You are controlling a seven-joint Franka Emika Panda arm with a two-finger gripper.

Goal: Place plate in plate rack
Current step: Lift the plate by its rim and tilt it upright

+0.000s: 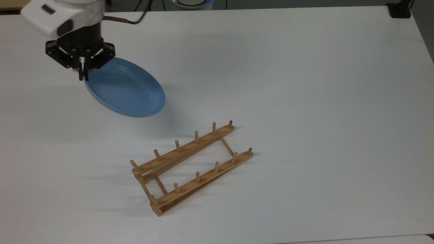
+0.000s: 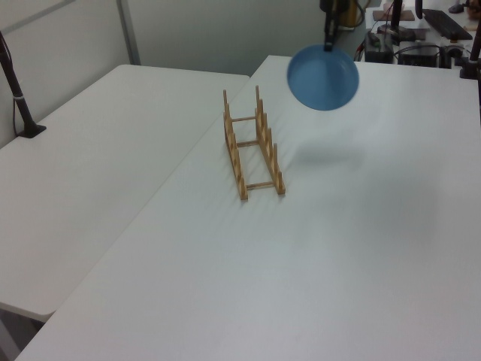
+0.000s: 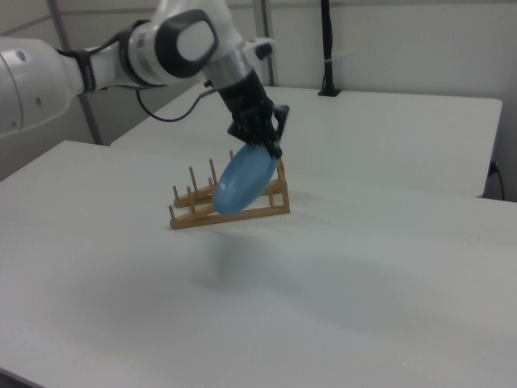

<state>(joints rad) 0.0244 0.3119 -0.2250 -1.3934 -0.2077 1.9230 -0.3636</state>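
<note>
Gripper (image 1: 82,70) holds plate (image 1: 125,89) aloft (tilted); plate rack (image 1: 190,167) apart.
</note>
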